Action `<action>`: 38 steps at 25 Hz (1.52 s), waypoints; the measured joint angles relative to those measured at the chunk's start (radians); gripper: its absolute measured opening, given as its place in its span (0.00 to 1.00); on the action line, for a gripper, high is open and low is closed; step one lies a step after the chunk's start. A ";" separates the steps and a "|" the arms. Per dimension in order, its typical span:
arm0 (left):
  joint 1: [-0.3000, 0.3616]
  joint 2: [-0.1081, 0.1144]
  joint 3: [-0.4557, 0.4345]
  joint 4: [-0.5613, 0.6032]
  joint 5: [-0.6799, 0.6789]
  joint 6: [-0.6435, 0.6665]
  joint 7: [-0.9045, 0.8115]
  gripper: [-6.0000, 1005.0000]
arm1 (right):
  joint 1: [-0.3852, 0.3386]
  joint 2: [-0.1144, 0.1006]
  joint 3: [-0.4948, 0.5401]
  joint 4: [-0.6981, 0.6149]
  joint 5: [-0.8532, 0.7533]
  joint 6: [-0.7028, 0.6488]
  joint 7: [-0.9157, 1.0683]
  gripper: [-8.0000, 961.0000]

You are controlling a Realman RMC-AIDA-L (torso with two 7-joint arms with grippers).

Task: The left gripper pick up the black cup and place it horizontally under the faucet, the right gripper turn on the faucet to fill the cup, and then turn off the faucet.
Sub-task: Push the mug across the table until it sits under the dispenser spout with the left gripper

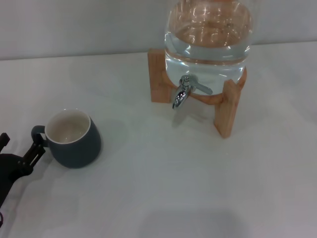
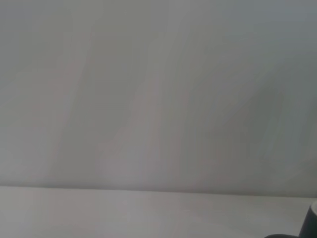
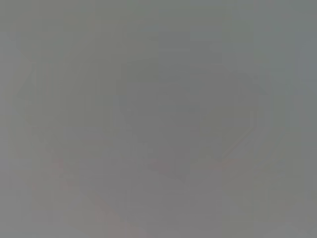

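The black cup (image 1: pixel 74 139) stands upright on the white table at the left, its cream inside showing and its small handle (image 1: pixel 37 133) turned to the left. My left gripper (image 1: pixel 20 145) is at the left edge, right beside that handle, open, with one fingertip (image 1: pixel 35 151) just below the handle and nothing held. The chrome faucet (image 1: pixel 184 91) with its flat lever (image 1: pixel 202 89) points down from the clear water jar (image 1: pixel 208 39), far to the right of the cup. In the left wrist view a dark sliver (image 2: pixel 312 220) shows at the edge. My right gripper is out of view.
The jar rests on a wooden stand (image 1: pixel 227 111) at the back of the white table (image 1: pixel 163 178). A pale wall rises behind it. The right wrist view is a plain grey blur.
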 joint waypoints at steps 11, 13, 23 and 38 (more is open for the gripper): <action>-0.001 0.000 0.000 0.001 0.000 0.007 0.000 0.80 | 0.001 -0.002 0.000 0.000 0.000 0.000 0.000 0.88; 0.000 0.000 0.000 0.001 0.000 0.010 0.000 0.80 | 0.001 -0.002 0.000 0.000 0.000 0.000 0.000 0.88; -0.001 -0.002 0.000 0.001 0.000 0.012 0.000 0.80 | 0.003 -0.004 -0.002 0.000 0.000 0.000 0.000 0.88; -0.004 0.000 -0.002 0.001 -0.017 0.021 0.000 0.80 | -0.001 -0.004 -0.002 0.000 0.000 0.000 0.000 0.88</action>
